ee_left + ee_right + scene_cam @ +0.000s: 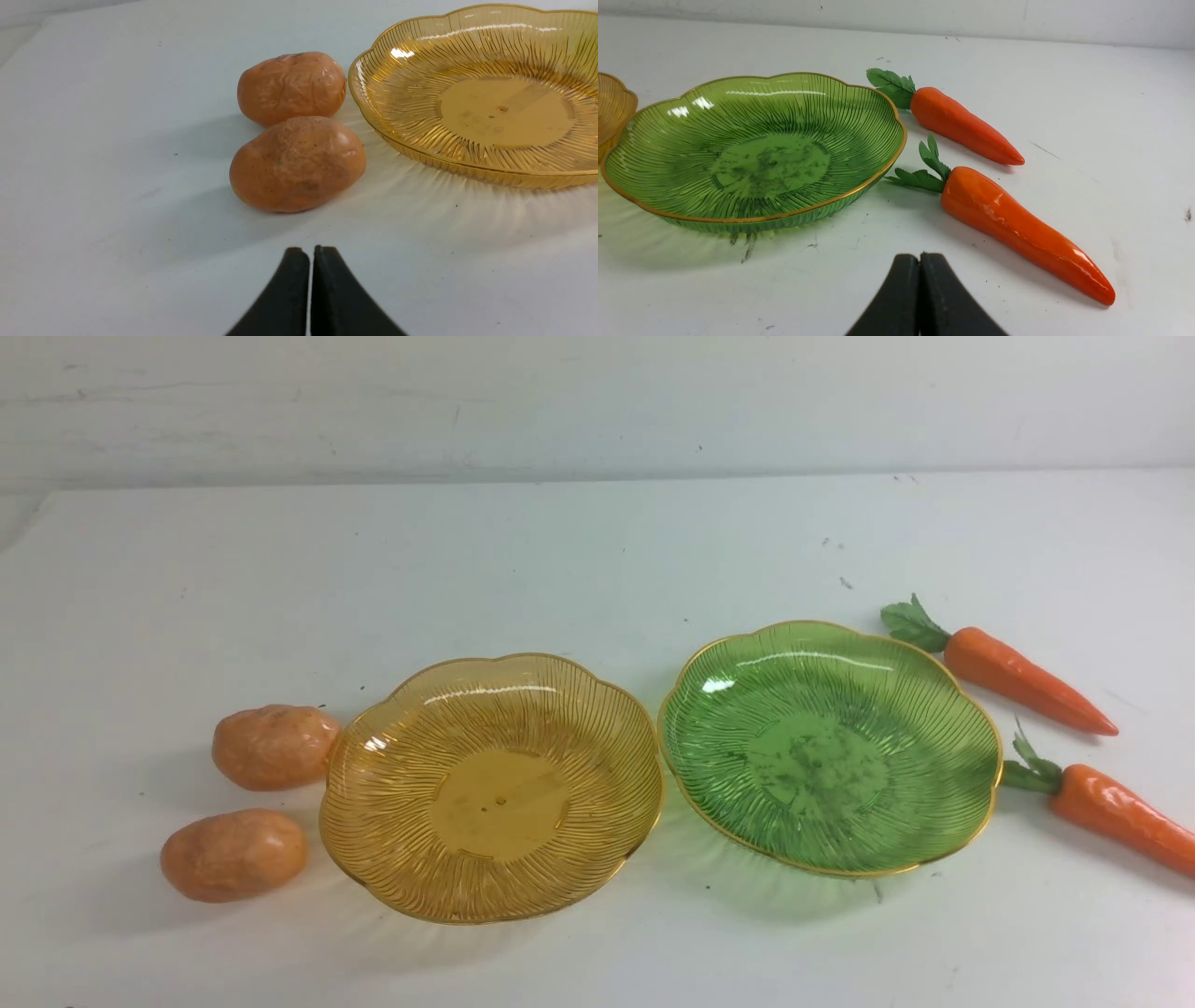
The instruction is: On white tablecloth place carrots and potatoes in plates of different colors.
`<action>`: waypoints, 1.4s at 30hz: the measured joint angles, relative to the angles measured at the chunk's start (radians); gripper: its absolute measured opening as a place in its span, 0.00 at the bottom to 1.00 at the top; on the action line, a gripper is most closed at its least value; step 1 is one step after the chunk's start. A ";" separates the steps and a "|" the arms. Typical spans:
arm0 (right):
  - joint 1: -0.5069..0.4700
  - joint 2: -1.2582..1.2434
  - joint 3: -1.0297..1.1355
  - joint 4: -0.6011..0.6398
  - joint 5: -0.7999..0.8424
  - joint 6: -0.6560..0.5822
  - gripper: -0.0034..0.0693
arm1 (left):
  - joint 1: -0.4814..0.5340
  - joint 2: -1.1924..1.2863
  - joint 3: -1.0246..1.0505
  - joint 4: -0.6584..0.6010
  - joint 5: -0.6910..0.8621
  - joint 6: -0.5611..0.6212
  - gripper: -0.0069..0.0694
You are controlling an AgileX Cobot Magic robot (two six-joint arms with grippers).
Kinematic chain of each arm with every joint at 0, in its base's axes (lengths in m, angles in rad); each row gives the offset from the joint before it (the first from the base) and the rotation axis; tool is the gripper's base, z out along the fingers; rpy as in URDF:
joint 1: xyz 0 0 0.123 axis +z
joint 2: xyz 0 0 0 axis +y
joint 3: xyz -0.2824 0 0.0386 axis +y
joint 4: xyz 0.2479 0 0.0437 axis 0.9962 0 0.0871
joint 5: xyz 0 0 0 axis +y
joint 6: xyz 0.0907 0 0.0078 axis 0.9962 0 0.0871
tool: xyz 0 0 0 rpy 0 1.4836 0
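On the white tablecloth (pixel 579 551) an amber plate (pixel 492 786) and a green plate (pixel 829 747) stand side by side, both empty. Two potatoes (pixel 274 747) (pixel 233 855) lie left of the amber plate. Two carrots (pixel 1013 670) (pixel 1111 810) lie right of the green plate, leaves toward it. No gripper shows in the front view. My left gripper (pixel 311 249) is shut and empty, short of the near potato (pixel 297 164); the far potato (pixel 292 87) and amber plate (pixel 486 88) lie beyond. My right gripper (pixel 920 255) is shut and empty, short of the near carrot (pixel 1017 224), far carrot (pixel 962 123) and green plate (pixel 754 149).
A pale wall (pixel 597 401) runs along the table's far edge. The cloth's left corner falls away at the far left (pixel 28 518). An edge of the amber plate (pixel 612 109) shows in the right wrist view.
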State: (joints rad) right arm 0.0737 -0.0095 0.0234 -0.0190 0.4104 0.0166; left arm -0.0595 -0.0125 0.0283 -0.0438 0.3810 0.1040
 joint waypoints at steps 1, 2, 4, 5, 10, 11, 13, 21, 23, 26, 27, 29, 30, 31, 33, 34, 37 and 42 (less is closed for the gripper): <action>0.000 0.000 0.000 0.000 0.000 0.000 0.03 | 0.000 0.000 0.000 0.000 0.000 0.000 0.09; 0.000 0.000 0.000 0.000 0.000 0.000 0.03 | 0.000 0.000 0.000 0.000 0.000 0.000 0.09; 0.000 0.000 0.000 0.000 0.000 0.000 0.03 | 0.000 0.000 0.000 0.000 0.000 0.000 0.09; 0.000 0.000 0.000 0.000 0.000 0.000 0.03 | 0.000 0.000 0.000 0.000 0.000 0.000 0.09; 0.000 0.000 0.000 0.000 0.000 0.000 0.03 | 0.000 0.000 0.000 0.000 0.000 0.000 0.09; 0.000 0.000 0.000 0.000 0.000 0.000 0.03 | 0.000 0.000 0.000 0.000 0.000 0.000 0.09; 0.000 0.000 0.000 0.001 -0.001 0.001 0.03 | 0.000 0.000 0.000 0.000 0.000 0.000 0.09; 0.000 0.000 0.002 0.441 -0.056 0.229 0.03 | 0.000 0.000 0.000 0.000 0.000 0.000 0.09; 0.000 0.000 0.002 0.549 -0.069 0.261 0.03 | 0.000 0.000 0.000 0.000 0.000 0.000 0.09; 0.000 0.000 0.002 0.655 -0.093 0.269 0.03 | 0.000 0.000 0.000 0.000 0.000 0.000 0.09; 0.000 0.000 0.002 0.667 -0.097 0.266 0.03 | 0.000 0.000 0.000 0.000 0.000 0.000 0.09; 0.000 0.000 0.002 0.686 -0.106 0.263 0.03 | 0.000 0.000 0.000 0.000 0.000 0.000 0.09; 0.000 0.000 0.002 0.699 -0.111 0.254 0.03 | 0.000 0.000 0.000 0.000 0.000 0.000 0.09; 0.000 0.000 -0.001 0.703 -0.113 0.243 0.03 | 0.000 0.000 0.000 0.000 0.000 0.000 0.09; 0.001 0.000 -0.025 0.705 -0.114 0.204 0.03 | 0.000 0.000 0.000 0.000 0.000 0.000 0.09; 0.001 0.000 -0.068 0.700 -0.119 0.169 0.03 | 0.000 0.000 0.000 0.000 0.000 0.000 0.09; 0.001 0.020 -0.230 0.650 -0.137 0.049 0.03 | 0.000 0.000 0.000 0.000 0.000 0.000 0.09; 0.001 0.269 -0.456 0.444 0.093 -0.010 0.03 | 0.000 0.000 0.000 0.000 0.000 0.000 0.09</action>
State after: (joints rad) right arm 0.0746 0.2600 -0.4325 0.4248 0.5031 0.0064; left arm -0.0595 -0.0125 0.0283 -0.0438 0.3810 0.1040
